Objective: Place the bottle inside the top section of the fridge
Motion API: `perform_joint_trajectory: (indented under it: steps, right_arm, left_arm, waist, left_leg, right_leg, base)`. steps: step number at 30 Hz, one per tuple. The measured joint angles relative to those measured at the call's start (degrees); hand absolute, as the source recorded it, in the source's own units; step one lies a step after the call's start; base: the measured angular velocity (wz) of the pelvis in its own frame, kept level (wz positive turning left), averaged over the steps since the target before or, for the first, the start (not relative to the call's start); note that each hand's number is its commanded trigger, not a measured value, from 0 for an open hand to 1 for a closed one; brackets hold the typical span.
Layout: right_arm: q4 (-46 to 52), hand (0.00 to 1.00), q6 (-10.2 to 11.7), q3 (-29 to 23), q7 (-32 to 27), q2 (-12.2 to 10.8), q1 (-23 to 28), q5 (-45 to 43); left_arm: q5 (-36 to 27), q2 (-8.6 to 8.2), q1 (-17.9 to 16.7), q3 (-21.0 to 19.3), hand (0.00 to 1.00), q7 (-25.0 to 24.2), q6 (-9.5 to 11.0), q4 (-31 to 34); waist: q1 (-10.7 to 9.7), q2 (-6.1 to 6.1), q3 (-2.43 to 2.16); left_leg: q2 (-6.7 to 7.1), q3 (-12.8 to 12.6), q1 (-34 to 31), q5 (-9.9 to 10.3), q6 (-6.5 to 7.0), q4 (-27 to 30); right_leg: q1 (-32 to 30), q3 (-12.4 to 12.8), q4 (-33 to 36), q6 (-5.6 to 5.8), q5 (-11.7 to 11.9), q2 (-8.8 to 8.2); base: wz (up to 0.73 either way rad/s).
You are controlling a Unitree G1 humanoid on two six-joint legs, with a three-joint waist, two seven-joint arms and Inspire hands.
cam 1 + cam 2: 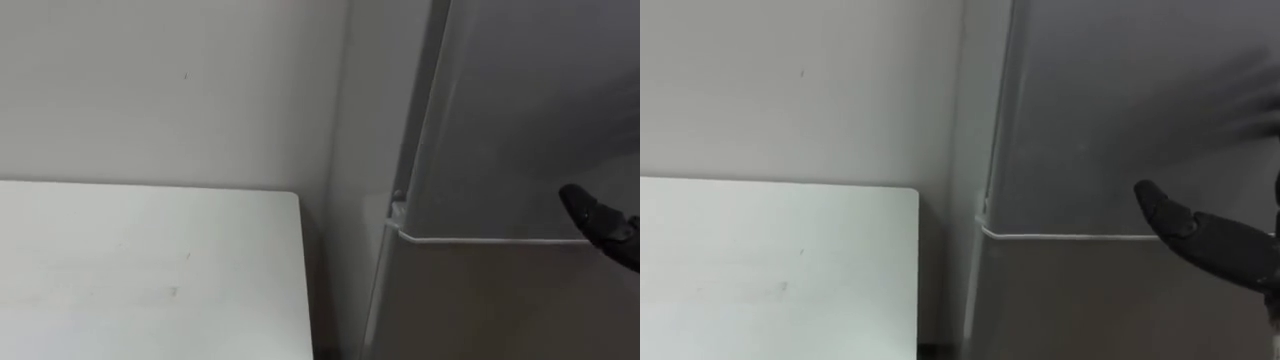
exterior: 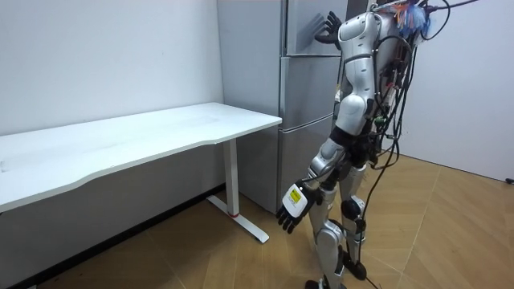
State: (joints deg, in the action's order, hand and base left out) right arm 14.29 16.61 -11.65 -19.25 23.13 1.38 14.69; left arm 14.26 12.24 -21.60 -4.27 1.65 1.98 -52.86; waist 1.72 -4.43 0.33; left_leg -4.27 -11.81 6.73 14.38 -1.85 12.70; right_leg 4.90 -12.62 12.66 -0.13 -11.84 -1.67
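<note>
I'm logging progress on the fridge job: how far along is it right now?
Done: the robot stands at the fridge, beside the white table. In hand: its right hand rests open on the upper door, which looks slightly ajar; the left hand hangs open, holding nothing. Left: neither hand holds a bottle, so I cannot tell whether it is already inside or still to be fetched.

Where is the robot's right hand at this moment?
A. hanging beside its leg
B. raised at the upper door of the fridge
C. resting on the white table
B: the right hand is up at the upper door, fingers spread; the left hand hangs low.
</note>
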Motion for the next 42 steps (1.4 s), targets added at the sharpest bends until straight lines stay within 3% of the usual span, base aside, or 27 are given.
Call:
perform_joint_trajectory:
  steps: [7,22,27,42]
  right_arm:
    - [-1.8,0.0,1.2,2.2,0.8,-1.2,-0.1,-0.2]
    - [-7.8,0.0,2.4,3.7,1.8,-2.5,-2.0,-1.8]
    - [-12.5,0.0,3.9,3.7,3.3,-2.6,-3.8,-1.8]
    - [-15.1,0.0,5.0,3.8,3.7,-3.4,-4.7,-1.8]
  left_arm:
    - [0.0,0.0,-0.1,0.0,0.0,-0.2,0.0,0.0]
    - [0.0,-0.02,-0.2,0.0,0.0,-0.2,-1.2,0.2]
    - [-0.1,-0.02,-0.1,0.0,0.0,-0.6,-1.5,0.2]
    - [-0.1,-0.01,-0.5,0.2,0.0,-0.6,-1.8,0.2]
  waist:
    - [0.3,0.89,-0.23]
    - [0.4,0.93,-0.11]
    - [0.3,0.92,-0.1]
    - [0.3,0.86,-0.08]
  left_leg:
    - [-0.01,0.4,0.0,0.0,-0.04,0.0]
    - [-0.01,1.1,0.7,0.0,-0.03,0.3]
    - [-0.07,1.3,0.7,0.0,-0.01,0.9]
    - [-0.05,1.6,0.7,-0.3,0.01,1.0]
  right_leg:
    - [0.2,-0.2,-0.1,-0.04,0.0,-0.02]
    - [1.9,-1.2,-0.1,-0.13,0.1,-0.2]
    - [2.3,-1.6,0.0,-0.26,0.3,-0.28]
    - [2.4,-1.8,-0.1,-0.36,0.5,-0.3]
  base:
    - [0.0]
    - [0.03]
    - [0.0]
    - [0.0]
